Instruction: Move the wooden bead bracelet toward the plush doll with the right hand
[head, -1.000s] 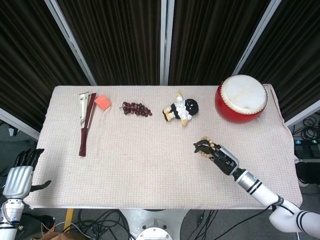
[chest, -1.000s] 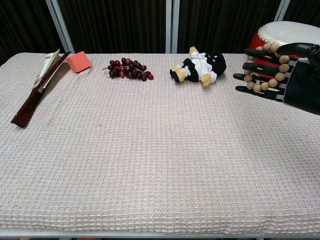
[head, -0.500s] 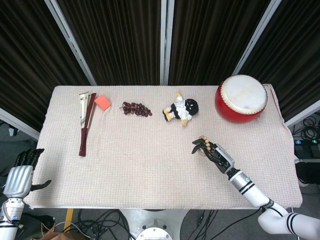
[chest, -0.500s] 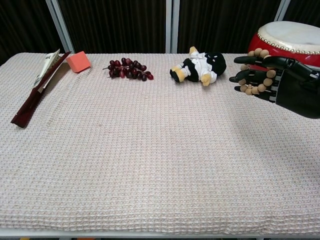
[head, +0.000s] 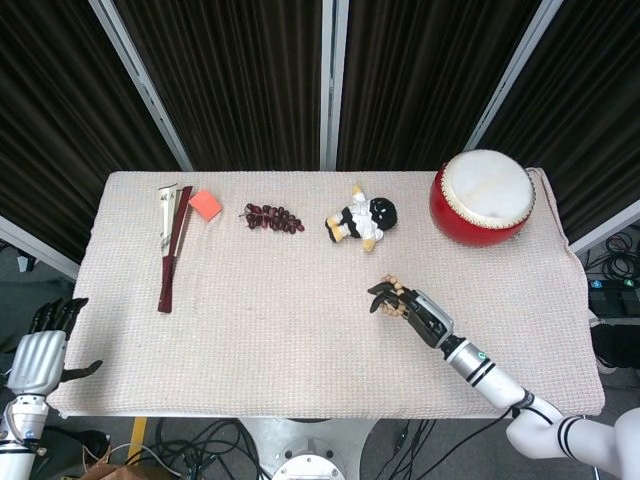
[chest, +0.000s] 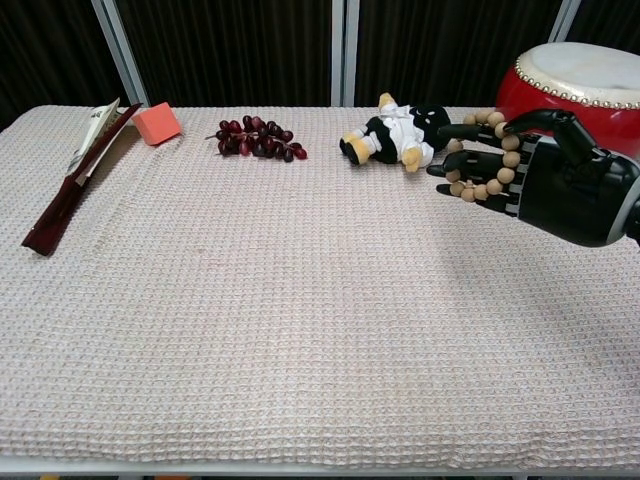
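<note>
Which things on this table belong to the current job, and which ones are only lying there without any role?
Belong to the job:
- wooden bead bracelet, held in the right hand
- plush doll, lying at the back of the table

Only lying there:
- red drum
- grape bunch
- orange block
- folded fan
- left hand, off the table's edge

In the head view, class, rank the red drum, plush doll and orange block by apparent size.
1. Red drum, clearly largest.
2. Plush doll.
3. Orange block, smallest.
All lie along the table's far side, so nearness hardly skews this.
</note>
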